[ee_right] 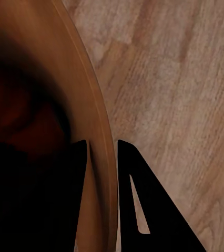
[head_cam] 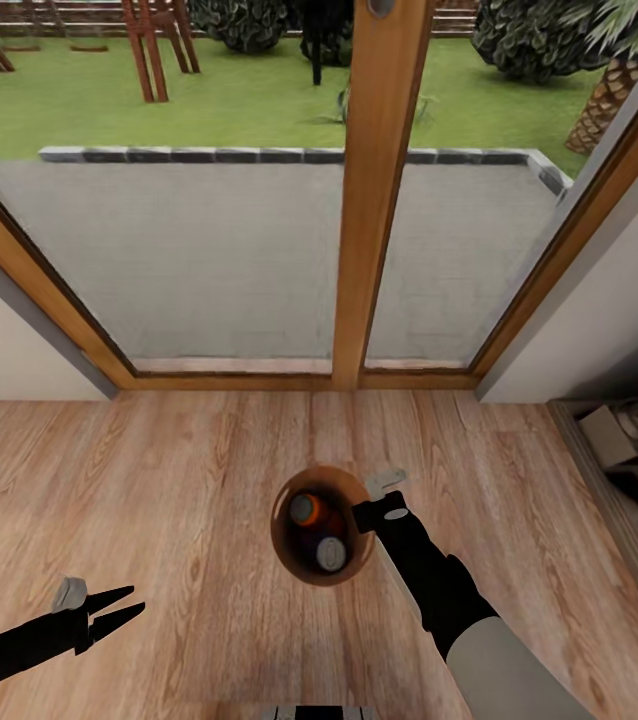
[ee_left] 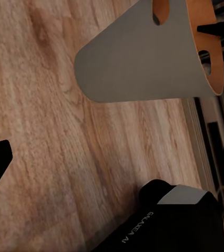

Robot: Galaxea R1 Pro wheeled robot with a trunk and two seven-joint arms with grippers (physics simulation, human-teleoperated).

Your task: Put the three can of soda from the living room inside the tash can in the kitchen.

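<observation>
My right gripper (head_cam: 367,508) pinches the trash can (head_cam: 284,545) rim to carry it; three soda cans (head_cam: 305,509) inside. Left gripper (head_cam: 119,607) hangs spread beside it.

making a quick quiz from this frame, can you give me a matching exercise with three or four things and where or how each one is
Things:
1. right claw
2. left claw
3. soda cans
4. trash can

States:
a. lying inside the bin
b. open, over bare wood floor
c. held up off the floor in front of the glass door
d. gripping the bin's rim

Pairs: 1-d, 2-b, 3-a, 4-c
</observation>
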